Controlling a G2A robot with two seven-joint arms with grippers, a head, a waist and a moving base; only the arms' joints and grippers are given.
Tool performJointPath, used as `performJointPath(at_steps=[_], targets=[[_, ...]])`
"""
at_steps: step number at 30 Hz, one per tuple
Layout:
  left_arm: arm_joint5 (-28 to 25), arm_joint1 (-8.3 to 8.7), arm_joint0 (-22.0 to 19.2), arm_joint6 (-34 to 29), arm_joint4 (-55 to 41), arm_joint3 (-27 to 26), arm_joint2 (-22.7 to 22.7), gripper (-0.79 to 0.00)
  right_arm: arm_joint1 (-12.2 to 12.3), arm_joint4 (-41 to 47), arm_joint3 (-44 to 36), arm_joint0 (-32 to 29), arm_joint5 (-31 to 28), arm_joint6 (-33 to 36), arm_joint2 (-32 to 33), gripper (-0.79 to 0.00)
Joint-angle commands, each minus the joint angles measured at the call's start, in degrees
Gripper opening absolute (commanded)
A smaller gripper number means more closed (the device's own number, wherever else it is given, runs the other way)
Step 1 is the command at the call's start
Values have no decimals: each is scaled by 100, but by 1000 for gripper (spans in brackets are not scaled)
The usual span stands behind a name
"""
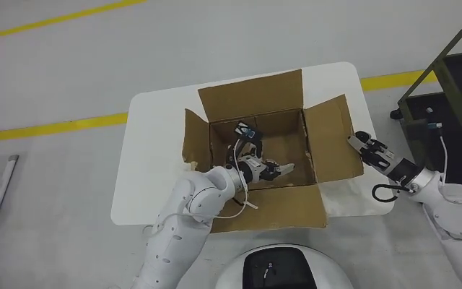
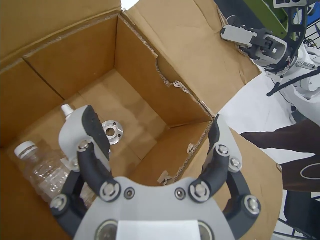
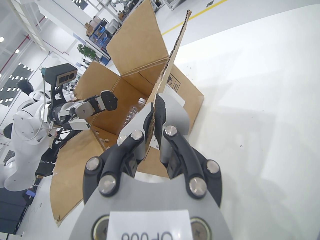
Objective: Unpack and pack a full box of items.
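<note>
An open cardboard box [image 1: 253, 97] stands on the white table [image 1: 155, 162], all its flaps spread out. My left gripper [image 2: 155, 128] hangs open inside the box near its front wall, holding nothing; from above, the left gripper [image 1: 278, 171] sits over the box floor. On the bottom lie a clear plastic bottle [image 2: 42, 168] with a white cap, a round metal flange [image 2: 112, 131] and a white spray bottle. My right gripper [image 3: 156, 111] is shut on the torn edge of the box's right flap [image 3: 175, 51], seen from above at the flap's outer edge [image 1: 359, 141].
A dark green cart frame [image 1: 433, 94] stands beside the table's right end. Bare table surface lies left of the box and in front of the right flap. Yellow lines run across the floor behind the table.
</note>
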Motion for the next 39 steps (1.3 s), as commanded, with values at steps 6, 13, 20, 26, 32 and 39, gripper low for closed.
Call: performJointPath(at_steps=[6, 13, 20, 26, 32, 39], targets=[[1046, -11, -285, -695, 709, 326, 47, 0, -4, -18, 18, 25, -29, -2, -27, -785], [1736, -8, -523, -1497, 1583, 541, 132, 0, -4, -65, 10, 32, -36, -8, -26, -785], [1911, -48, -700, -1986, 2026, 811, 388, 0, -2, -109, 3, 39, -42, 10, -19, -785], [1911, -48, -700, -1986, 2026, 811, 388, 0, 1, -186, -10, 68, -65, 24, -16, -785], [1904, -46, -642, -1869, 2059, 836, 387, 0, -1, -231, -14, 88, -88, 16, -51, -785], [2285, -99, -724, -2002, 2293, 1199, 432, 0, -3, -245, 18, 98, -120, -14, -63, -785]])
